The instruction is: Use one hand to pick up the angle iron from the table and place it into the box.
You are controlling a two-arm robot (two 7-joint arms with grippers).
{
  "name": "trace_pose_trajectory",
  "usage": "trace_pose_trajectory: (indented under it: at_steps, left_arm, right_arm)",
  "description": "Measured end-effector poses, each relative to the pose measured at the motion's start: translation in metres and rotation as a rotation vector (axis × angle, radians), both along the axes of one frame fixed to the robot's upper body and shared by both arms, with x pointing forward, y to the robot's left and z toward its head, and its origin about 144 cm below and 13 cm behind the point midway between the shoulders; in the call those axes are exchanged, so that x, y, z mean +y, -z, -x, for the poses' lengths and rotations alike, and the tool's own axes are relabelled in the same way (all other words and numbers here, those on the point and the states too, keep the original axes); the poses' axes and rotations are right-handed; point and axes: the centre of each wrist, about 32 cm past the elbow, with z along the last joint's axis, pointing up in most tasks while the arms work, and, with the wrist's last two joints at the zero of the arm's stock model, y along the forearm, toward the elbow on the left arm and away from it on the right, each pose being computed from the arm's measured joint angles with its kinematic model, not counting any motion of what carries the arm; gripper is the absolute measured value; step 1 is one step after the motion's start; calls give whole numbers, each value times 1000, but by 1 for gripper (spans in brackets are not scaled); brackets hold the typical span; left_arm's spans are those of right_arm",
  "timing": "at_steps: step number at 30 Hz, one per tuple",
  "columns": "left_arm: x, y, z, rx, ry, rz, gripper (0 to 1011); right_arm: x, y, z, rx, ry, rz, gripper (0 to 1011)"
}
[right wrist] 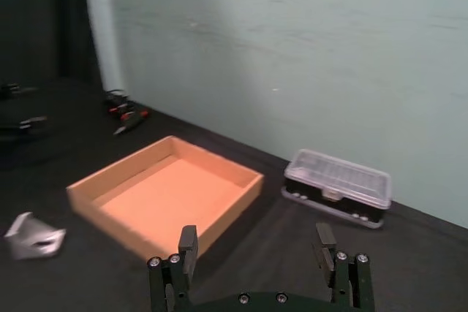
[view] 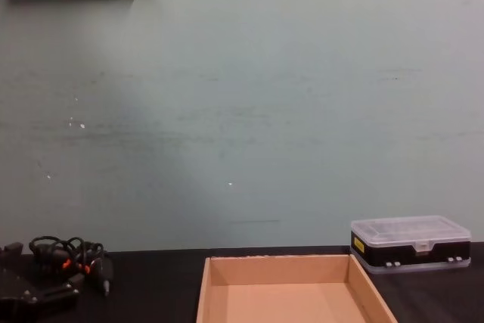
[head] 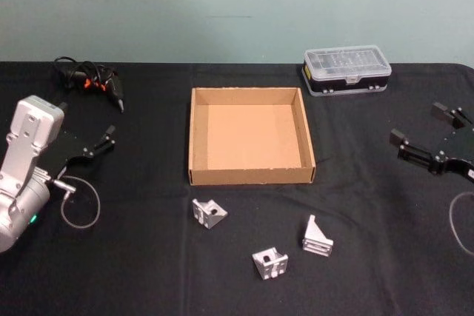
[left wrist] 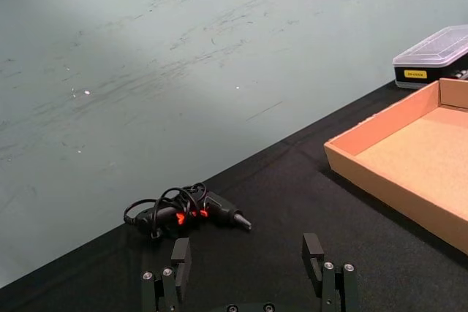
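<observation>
Behind the box [head: 252, 176], the case [head: 346, 69] wears an illegible yellow label [left wrist: 414, 74]; left gripper [left wrist: 246, 250], right gripper [right wrist: 256, 237] gape empty.

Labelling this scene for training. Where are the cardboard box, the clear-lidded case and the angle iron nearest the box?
box [head: 197, 138], head view, on its left wall.
clear-lidded case [head: 346, 63], head view, middle of the lid.
angle iron nearest the box [head: 209, 213], head view, its middle.

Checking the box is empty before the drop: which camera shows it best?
Head view: whole box from above, all four walls and bare floor. Right wrist shows it whole but slanted; left wrist, one cut-off corner; chest, the back part, cropped.
</observation>
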Motion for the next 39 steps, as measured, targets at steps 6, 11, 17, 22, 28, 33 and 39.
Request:
trace_pose_trajectory:
  at_steps: [6, 11, 17, 22, 28, 33, 39]
  left_arm:
    - [0, 0, 0, 0, 0, 0, 1000]
    - [0, 0, 0, 0, 0, 0, 1000]
    - [0, 0, 0, 0, 0, 0, 1000]
    - [0, 0, 0, 0, 0, 0, 1000]
    - [0, 0, 0, 0, 0, 0, 1000]
    - [0, 0, 0, 0, 0, 0, 1000]
    - [0, 0, 0, 0, 0, 0, 1000]
  right_arm:
    - [-4, -12, 9, 70, -111, 26, 1000]
    - [-6, -16, 15, 144, -201, 72, 1000]
    - [-4, -14, 19, 219, -299, 141, 1000]
    - [0, -8, 19, 268, -366, 192, 1000]
    - [7, 1, 14, 305, -416, 227, 1000]
    - [14, 9, 11, 323, -441, 246, 1000]
    - [26, 18, 4, 338, -466, 265, 1000]
